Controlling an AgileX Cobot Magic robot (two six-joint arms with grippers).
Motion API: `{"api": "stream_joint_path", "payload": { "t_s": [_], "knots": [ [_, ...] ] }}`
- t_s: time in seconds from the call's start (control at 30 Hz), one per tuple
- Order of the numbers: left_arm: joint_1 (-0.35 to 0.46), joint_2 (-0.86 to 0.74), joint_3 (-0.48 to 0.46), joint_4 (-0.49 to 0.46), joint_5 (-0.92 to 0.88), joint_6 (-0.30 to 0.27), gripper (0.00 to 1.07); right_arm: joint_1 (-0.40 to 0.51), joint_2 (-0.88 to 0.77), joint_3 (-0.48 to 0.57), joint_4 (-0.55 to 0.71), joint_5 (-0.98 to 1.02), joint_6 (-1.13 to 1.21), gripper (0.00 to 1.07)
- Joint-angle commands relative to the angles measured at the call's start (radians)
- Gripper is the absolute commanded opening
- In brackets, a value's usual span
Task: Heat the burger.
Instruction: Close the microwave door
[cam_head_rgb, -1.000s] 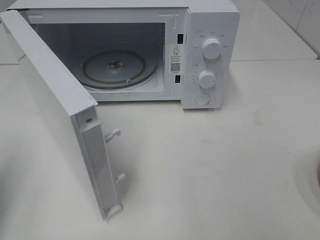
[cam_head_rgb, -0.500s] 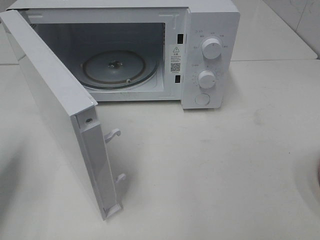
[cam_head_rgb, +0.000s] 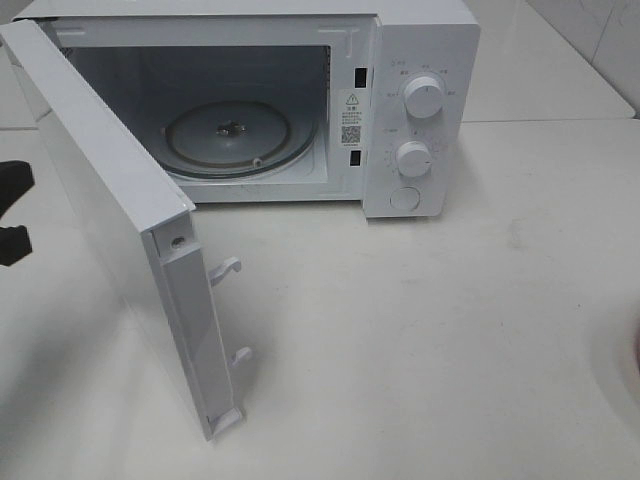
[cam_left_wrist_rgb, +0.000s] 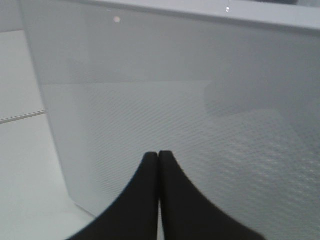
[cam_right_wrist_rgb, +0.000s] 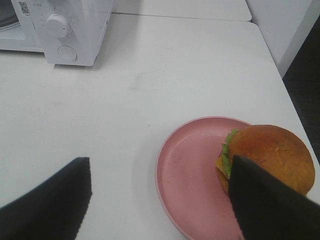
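Now the left gripper is seen at the left edge of the high view, where a moment ago only table and a faint shadow were visible; this is the one clear change. In the left wrist view its two black fingers are pressed together with nothing between them, and they face the outer panel of the microwave door from close by, though contact cannot be told. The door is swung wide open and the glass turntable inside the microwave is bare, so the oven is judged ready to be closed. The burger has already been moved out: it lies on the far side of the pink plate, which rests on the white table well apart from the microwave, to the right. The right gripper is held with its jaws spread wide above the plate; one finger overlaps the bun in the wrist view, but no grip is made. It is judged that the task is at a late stage: the burger is already out on the plate, and the left arm, now placed behind the door, is probably about to close it now.
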Motion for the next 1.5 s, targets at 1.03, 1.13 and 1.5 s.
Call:
{"api": "stream_joint_path", "payload": {
  "t_s": [1.03, 1.13, 1.5],
  "knots": [
    [-0.743, 0.463, -0.604, -1.186, 0.058, 0.641, 0.0, -0.008, -0.03, 0.003, 0.002, -0.014, 0.001, 0.75],
    [-0.751, 0.499, -0.678, -1.259, 0.072, 0.681, 0.0, -0.008, -0.03, 0.003, 0.002, -0.014, 0.001, 0.75],
    [-0.75, 0.606, -0.893, -1.354, 0.147, 0.778, 0.0, -0.008, -0.03, 0.003, 0.002, -0.014, 0.001, 0.75]
  ]
}}
